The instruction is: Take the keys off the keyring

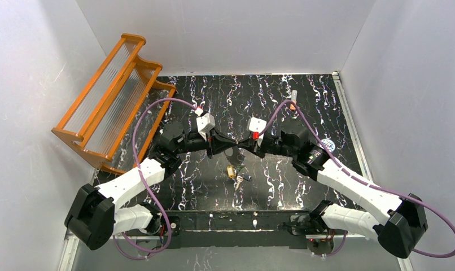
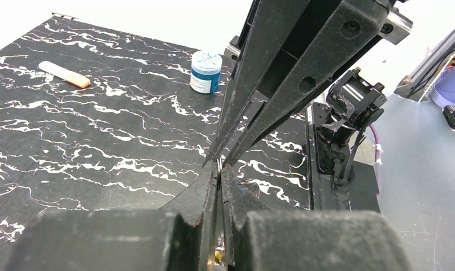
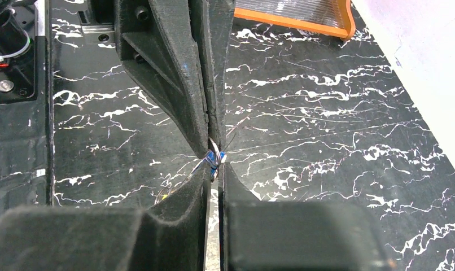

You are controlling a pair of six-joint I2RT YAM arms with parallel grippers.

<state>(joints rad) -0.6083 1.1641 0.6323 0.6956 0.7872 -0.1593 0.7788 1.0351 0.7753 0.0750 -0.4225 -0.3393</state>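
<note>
Keys (image 1: 234, 174) bunch on the near side, just under the hands. Left hand (image 2: 220, 176) and right hand (image 3: 214, 172) meet tip to tip above the marbled surface (image 1: 287, 113), each pinched tight on the thin keyring (image 3: 214, 153) between them.

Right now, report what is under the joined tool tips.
Under the left tool and right tool, shut on the keyring, keys show, one brass; the tools hide how they attach.

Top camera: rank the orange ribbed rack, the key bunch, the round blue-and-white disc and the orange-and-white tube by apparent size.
1. Orange ribbed plastic rack, by far the largest.
2. Bunch of small metal keys, clearly.
3. Round blue-and-white disc and small orange-and-white tube: too alike to rank.
</note>
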